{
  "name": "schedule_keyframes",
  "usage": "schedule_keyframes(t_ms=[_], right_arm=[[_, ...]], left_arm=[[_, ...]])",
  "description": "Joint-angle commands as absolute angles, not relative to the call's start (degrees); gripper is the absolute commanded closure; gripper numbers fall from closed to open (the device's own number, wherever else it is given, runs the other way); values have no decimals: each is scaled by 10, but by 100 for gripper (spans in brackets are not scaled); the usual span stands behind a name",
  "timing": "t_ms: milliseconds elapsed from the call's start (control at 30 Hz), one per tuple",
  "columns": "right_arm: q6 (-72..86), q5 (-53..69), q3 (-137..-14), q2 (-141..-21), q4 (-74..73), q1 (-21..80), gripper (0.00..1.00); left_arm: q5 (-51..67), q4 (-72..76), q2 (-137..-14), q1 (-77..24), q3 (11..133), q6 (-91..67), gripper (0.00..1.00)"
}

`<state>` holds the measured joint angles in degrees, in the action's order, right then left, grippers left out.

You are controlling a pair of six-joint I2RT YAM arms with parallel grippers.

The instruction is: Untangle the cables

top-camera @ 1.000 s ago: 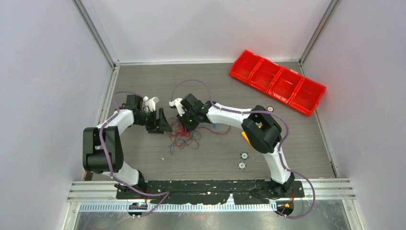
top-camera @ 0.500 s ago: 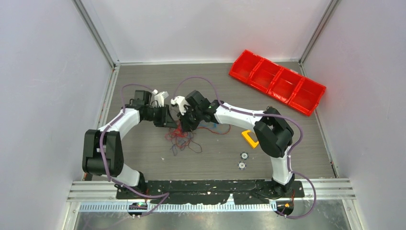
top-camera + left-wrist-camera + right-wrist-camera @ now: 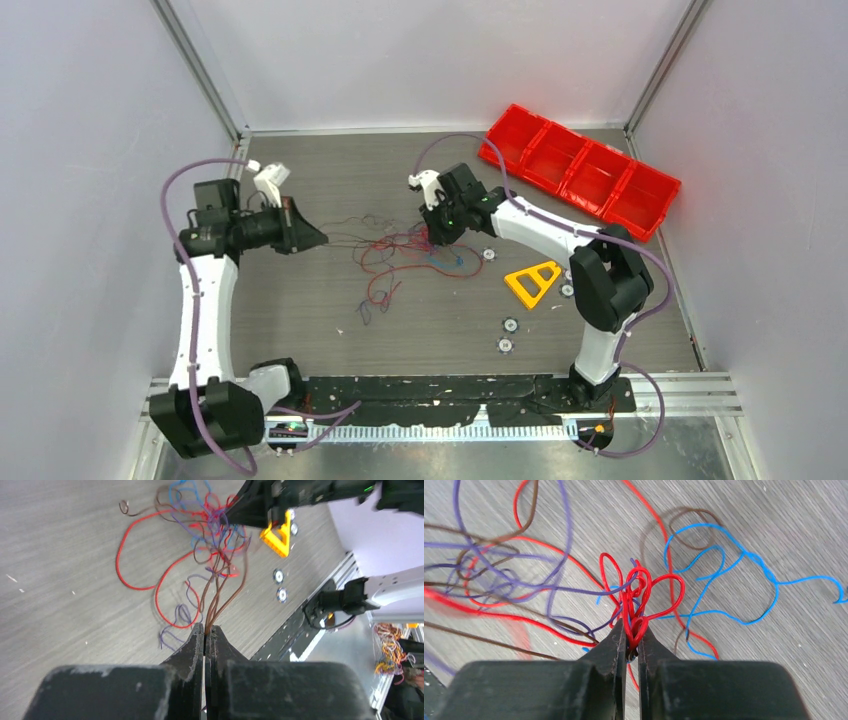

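Observation:
The cables (image 3: 400, 250) are thin red, blue, purple and brown wires, stretched across the middle of the table between both arms. My left gripper (image 3: 322, 238) at the left is shut on a bundle of brown wires (image 3: 220, 592) that run from its tips (image 3: 205, 630) to the tangle. My right gripper (image 3: 432, 237) is shut on a knot of red loops (image 3: 636, 597), pinched between its fingertips (image 3: 630, 635). Blue wire (image 3: 729, 575) and purple wire (image 3: 524, 575) spread loose on the table around the knot.
A red four-compartment bin (image 3: 578, 170) lies at the back right. A yellow triangular frame (image 3: 532, 283) sits right of the wires, with small round discs (image 3: 509, 324) near it. White walls enclose the table on three sides.
My left gripper closed on the brown wires and lifted them up. My right gripper moved right and back with the red loops. The clump has been stretched out between them.

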<state>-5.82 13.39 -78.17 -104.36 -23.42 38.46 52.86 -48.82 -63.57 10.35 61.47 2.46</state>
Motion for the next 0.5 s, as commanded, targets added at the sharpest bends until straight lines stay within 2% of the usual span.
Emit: schedule_keyframes(t_ms=[0,233,467], right_arm=[[-105,79,-762,-1021,-276,370,87],[-128,72,-728,-1025,-282,340,83],[-122,97,-695,-1036,-273,339,79]], left_arm=[[590,-538,-598,154,716,8,100],[619,-517,-626,237,907,-91,100],[619,-432,-673,281,1079,-230,100]])
